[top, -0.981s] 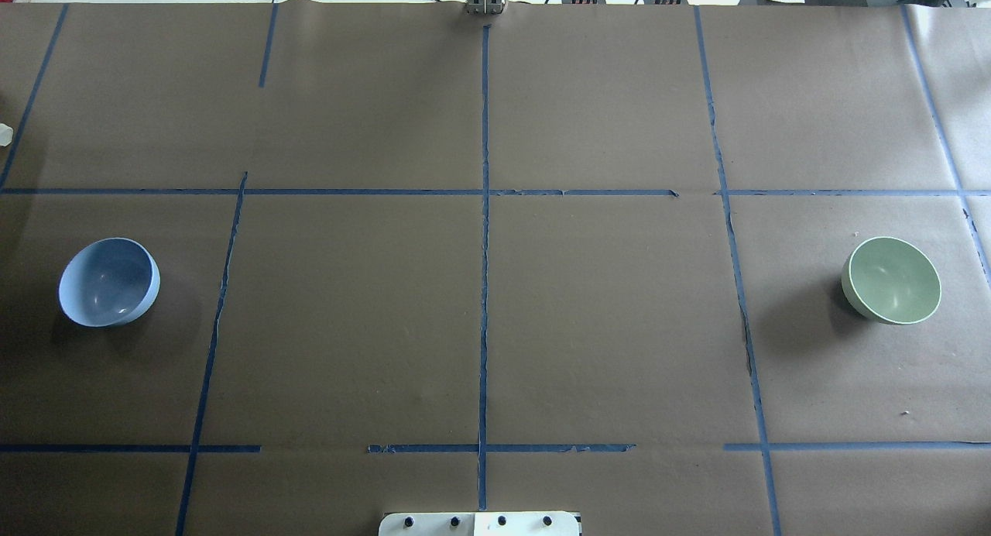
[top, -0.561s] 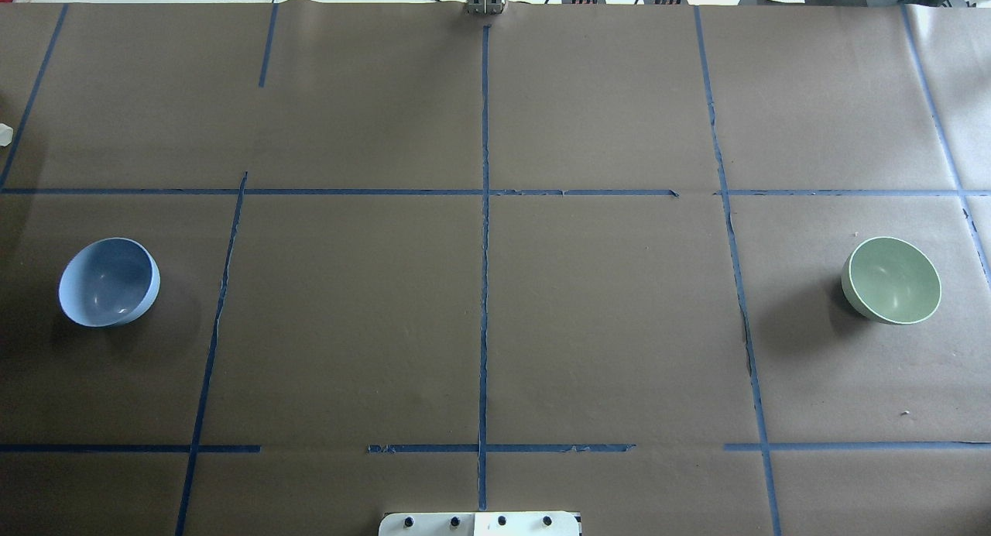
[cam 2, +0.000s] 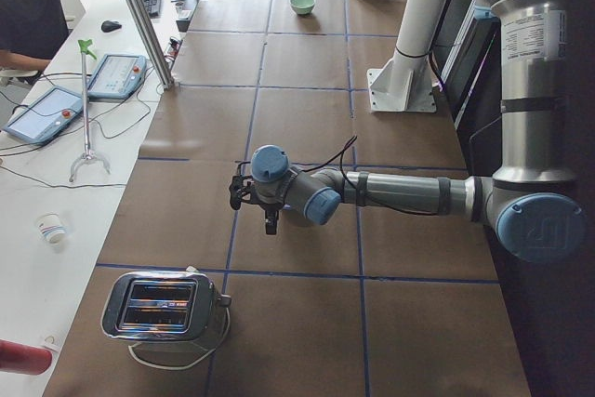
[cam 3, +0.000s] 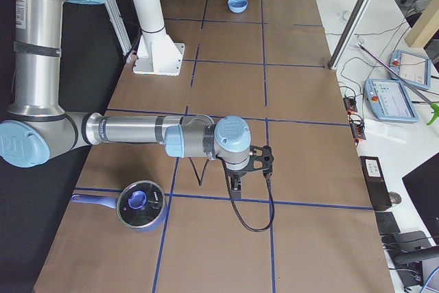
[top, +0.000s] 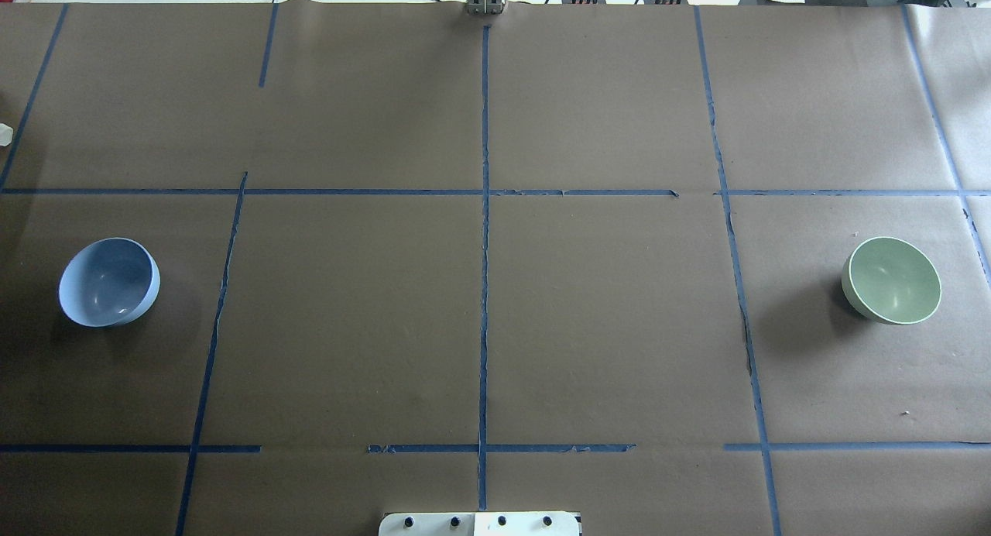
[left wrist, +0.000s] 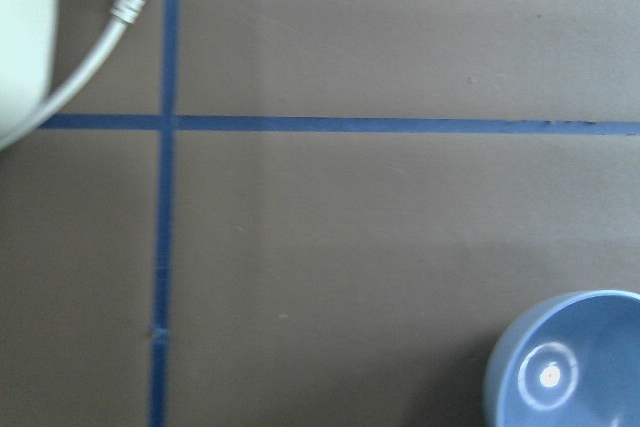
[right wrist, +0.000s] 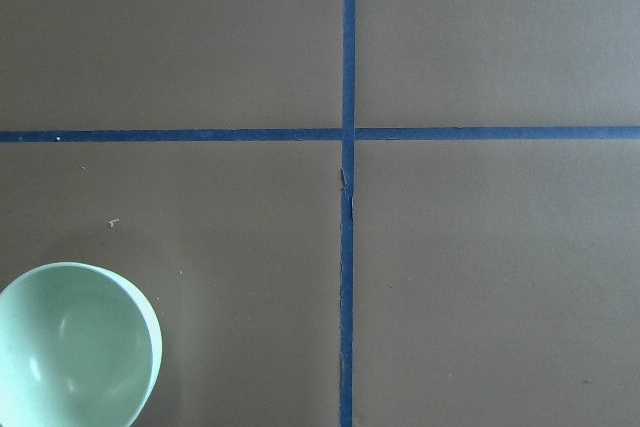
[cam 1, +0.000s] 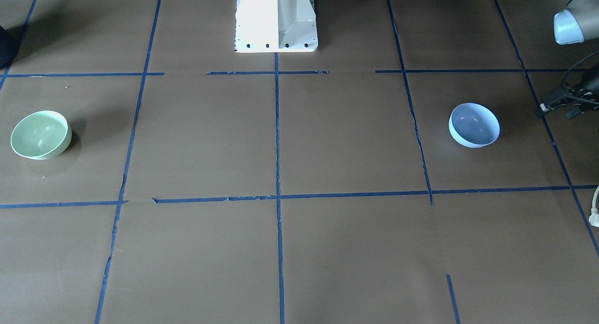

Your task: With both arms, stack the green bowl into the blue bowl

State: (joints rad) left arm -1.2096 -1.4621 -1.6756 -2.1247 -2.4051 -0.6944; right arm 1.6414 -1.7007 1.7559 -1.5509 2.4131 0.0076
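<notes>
Pre-grasp. Green bowl (top: 892, 280) upright at the table's right end, blue bowl (top: 108, 282) at the left end, well apart, neither held. Right gripper (cam 3: 260, 160) and left gripper (cam 2: 246, 194) hover near their bowls; fingers are wide apart on both. Next, probably: left arm descends onto the blue rim. Brown paper (top: 619, 327), blue tape grid (top: 484, 288); operator (cam 2: 28, 6) seated alongside

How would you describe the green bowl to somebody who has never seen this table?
Seen from behind the robot, the table is brown paper divided into squares by blue tape lines. At its far right, in the middle row, the green bowl sits alone, open side up. Only its mint-green colour separates it from the same-shaped blue bowl at the far left.
</notes>
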